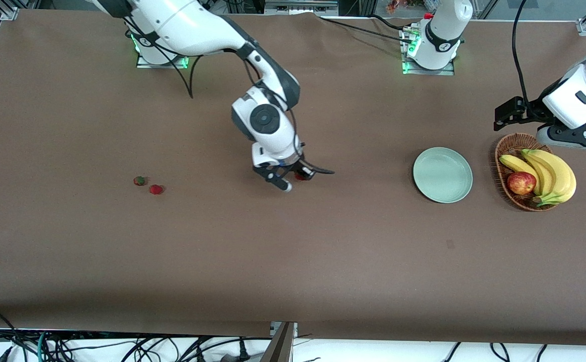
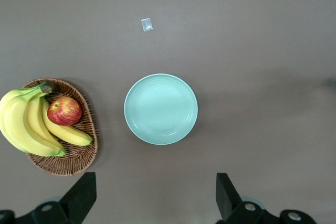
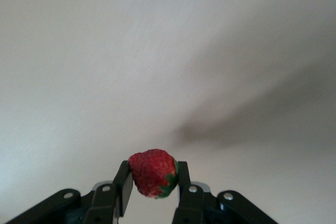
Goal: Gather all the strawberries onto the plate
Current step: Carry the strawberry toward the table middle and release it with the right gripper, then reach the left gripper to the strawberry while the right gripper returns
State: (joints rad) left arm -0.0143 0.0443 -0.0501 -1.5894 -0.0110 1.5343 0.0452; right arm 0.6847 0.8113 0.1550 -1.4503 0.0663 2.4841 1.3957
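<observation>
Item: strawberry (image 3: 152, 173), one of three. Judged light, soft and easily bruised; best taken across the widest part of the body with gentle pressure, clear of the leafy cap. Appearance: small, red, seeded skin, dark-green cap at one end. Location: pinched between the fingers of the right hand (image 1: 297, 177), up over bare bench (image 1: 293, 261) about midway along its length.

Two further strawberries (image 1: 140, 180), (image 1: 156, 189) lie just beside each other toward the right arm's end of the bench.

Plate (image 1: 442, 174): round, pale mint-green, holds nothing, beside the basket (image 1: 507, 146) of bananas (image 1: 549, 173) and apple (image 1: 521, 183).

Left hand (image 2: 156, 198): spread wide, holding nothing, waiting above the plate and basket.
</observation>
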